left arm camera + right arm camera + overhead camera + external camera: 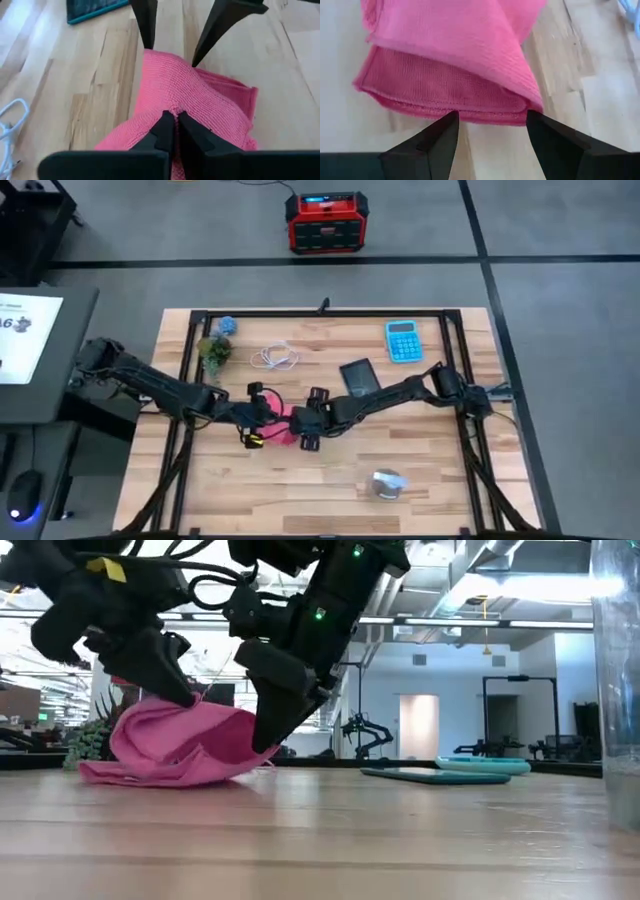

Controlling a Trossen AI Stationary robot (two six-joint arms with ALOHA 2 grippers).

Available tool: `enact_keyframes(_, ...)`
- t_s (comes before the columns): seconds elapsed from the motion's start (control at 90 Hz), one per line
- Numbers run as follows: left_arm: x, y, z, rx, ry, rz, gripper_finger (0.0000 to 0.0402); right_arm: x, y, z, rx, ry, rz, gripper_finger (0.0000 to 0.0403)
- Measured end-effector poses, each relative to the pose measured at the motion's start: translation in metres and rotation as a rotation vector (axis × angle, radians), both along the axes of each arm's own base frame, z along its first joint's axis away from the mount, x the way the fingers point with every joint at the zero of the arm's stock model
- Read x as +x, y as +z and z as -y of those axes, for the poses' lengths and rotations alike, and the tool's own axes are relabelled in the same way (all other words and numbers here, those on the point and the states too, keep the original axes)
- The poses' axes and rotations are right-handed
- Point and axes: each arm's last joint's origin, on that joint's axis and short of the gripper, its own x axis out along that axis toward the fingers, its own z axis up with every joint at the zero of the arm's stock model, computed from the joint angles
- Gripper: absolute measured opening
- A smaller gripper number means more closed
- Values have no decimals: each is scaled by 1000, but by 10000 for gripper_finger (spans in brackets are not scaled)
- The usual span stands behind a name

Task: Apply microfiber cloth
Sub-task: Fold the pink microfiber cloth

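Bare wooden table fills the foreground of the low view, and beyond it the microfiber cloth sits bunched near the middle of the tabletop, one side pulled up into a peak while its lower edge trails on the wood; the left gripper has its fingers pressed together on a small pucker of the pink fabric — a pinch on the top layer only, by the look of it; the right gripper hovers with fingers spread just short of the folded hem, tips astride the edge but not yet touching it

My reading is that the cloth is light, limp and a little grippy; it will drape and fold instead of holding any shape, and a single pinch will only lift a tent of it; the doubled hem facing the right gripper looks the surest hold, since two layers give the pads more to bite — a corner would slip out more easily

Farther back lie a dark phone and a blue calculator, well apart from the cloth
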Motion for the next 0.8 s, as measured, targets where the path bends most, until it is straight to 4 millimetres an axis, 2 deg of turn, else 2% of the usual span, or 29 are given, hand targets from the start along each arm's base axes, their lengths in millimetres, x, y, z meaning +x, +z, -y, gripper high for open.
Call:
enact_keyframes(0.222,2,2,0,21,20,37,0,-4,5,1,-37,-17,-12,222)
enact_keyframes(0.378,2,2,-1,26,24,36,0,-11,4,7,-191,-103,-58,222)
enact_keyframes(0.5,2,3,-1,26,27,40,0,-6,5,3,-196,-15,-41,222)
enact_keyframes(0.689,3,4,-1,27,33,56,0,4,11,-14,-193,140,57,222)
enact_keyframes(0.8,3,4,-1,27,32,55,0,7,12,-15,-178,188,76,222)
